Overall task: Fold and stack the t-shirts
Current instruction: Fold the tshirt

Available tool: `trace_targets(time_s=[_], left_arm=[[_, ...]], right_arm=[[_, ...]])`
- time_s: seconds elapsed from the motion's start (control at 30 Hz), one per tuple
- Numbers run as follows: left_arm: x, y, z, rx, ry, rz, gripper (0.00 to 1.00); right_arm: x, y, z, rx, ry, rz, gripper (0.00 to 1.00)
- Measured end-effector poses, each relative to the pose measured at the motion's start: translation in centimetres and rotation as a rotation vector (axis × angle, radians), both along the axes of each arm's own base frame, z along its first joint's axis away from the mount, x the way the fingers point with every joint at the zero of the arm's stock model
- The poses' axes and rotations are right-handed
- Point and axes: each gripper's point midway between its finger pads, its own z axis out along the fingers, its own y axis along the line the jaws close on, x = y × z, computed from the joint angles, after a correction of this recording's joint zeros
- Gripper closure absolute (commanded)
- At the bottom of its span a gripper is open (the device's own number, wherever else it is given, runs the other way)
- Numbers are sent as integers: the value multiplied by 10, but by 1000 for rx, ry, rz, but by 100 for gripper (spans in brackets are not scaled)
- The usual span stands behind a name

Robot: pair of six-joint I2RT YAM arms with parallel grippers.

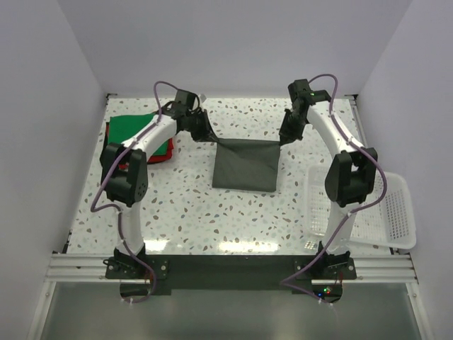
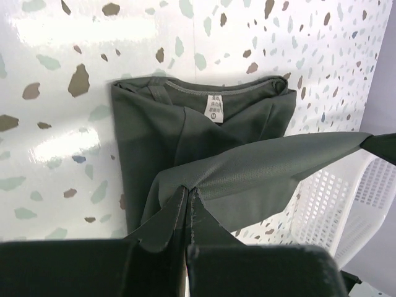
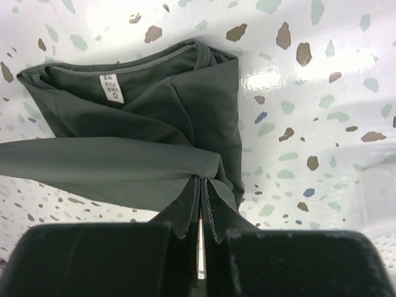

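Note:
A dark charcoal-grey t-shirt (image 1: 246, 166) lies partly folded in the middle of the table, its far edge lifted and stretched taut between both grippers. My left gripper (image 1: 211, 137) is shut on the far left corner of that edge, and the left wrist view shows the cloth (image 2: 185, 130) pinched at the tips of the left gripper (image 2: 187, 189). My right gripper (image 1: 284, 139) is shut on the far right corner, with the right gripper (image 3: 202, 180) clamping the hem above the shirt (image 3: 154, 105). A folded green t-shirt (image 1: 134, 127) rests on a red one (image 1: 168, 151) at the far left.
A white mesh basket (image 1: 396, 212) sits at the table's right edge, beside the right arm, and its wall (image 2: 346, 204) shows in the left wrist view. White walls enclose the table on three sides. The shirt's neck label (image 2: 213, 108) faces up.

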Motion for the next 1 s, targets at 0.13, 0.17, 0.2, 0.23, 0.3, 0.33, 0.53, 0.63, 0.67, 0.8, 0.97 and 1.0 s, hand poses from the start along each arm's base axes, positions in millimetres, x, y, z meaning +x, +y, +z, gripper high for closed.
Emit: trace_targets(time_s=[0.13,0.17,0.2,0.23,0.3,0.33,0.53,0.63,0.67,0.8,0.97,1.0], left_arm=[[14,2,-13,-20,16,4,100],[16,2,-18,-25,24,3,100],[18,2,-21,-28,28,2,100],[21,1,-25,-31,33,1,100],[25,1,-35,-37,46,0,100],[27,1,-38,-40,49,-1,100],[42,0,-58,-50,51,-4,52],[57,0,-56,-55,24,10,38],[62,0,-51,-57,7,15,36],[78,-1,-34,-78,-75,16,28],[69,2,-24,-83,-114,7,28],[63,4,-24,-81,-116,5,28]], right_arm=[[16,0,-12,0,9,0,100],[20,0,-15,-1,13,1,100],[24,0,-18,-2,15,3,100],[27,0,-21,-3,17,2,100],[34,0,-28,-6,22,3,100],[37,-1,-31,-7,25,3,100],[54,-3,-50,-13,42,7,66],[75,-5,-53,-20,15,24,48],[82,-5,-52,-21,1,29,47],[91,-8,-45,-23,-36,45,46],[72,-4,-40,-7,-45,80,47],[64,-3,-39,-5,-37,90,47]])
